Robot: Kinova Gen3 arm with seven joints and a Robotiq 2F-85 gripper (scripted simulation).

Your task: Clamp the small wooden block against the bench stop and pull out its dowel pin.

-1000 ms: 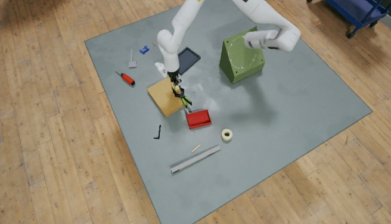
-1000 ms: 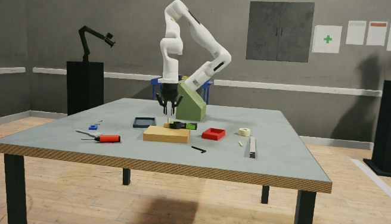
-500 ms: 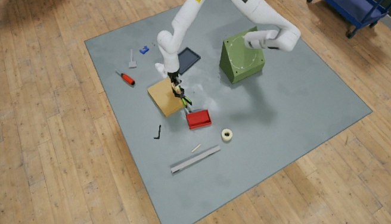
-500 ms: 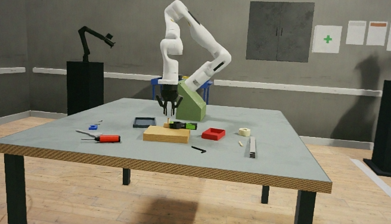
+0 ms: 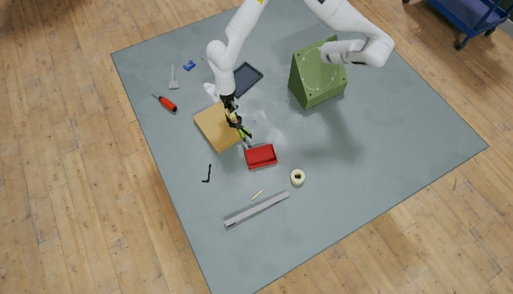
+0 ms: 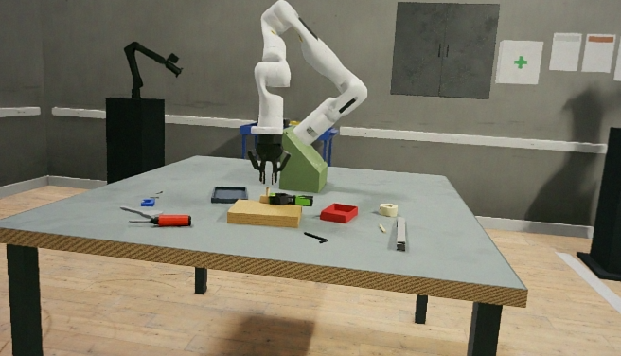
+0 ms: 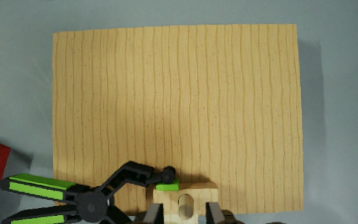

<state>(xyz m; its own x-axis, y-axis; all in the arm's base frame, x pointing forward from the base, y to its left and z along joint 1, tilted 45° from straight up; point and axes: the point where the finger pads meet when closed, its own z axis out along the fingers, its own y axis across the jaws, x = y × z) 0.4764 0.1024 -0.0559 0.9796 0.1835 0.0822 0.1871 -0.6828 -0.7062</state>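
The bench board (image 5: 213,127) (image 6: 264,215) (image 7: 175,100) lies flat. The small wooden block (image 6: 263,199) (image 7: 204,197) is at its edge, with the dowel pin (image 6: 267,191) (image 7: 186,207) standing upright from it. The spring clamp (image 6: 283,199) (image 7: 91,203) has a green pad against the wood beside the pin; its other jaw is hidden. I cannot clearly tell stop from block, or see any gap between them. My gripper (image 6: 268,182) (image 7: 185,214) is part open and empty. It points down just above the pin, with one fingertip to each side in the wrist view.
A red tray (image 5: 260,156) (image 6: 339,213) is near the clamp handles. A dark tray (image 5: 247,80) (image 6: 229,194) is behind the board. A screwdriver (image 5: 168,104), hex key (image 5: 209,173), tape roll (image 5: 297,180), small stick (image 5: 257,195) and grey channel (image 5: 256,209) lie around.
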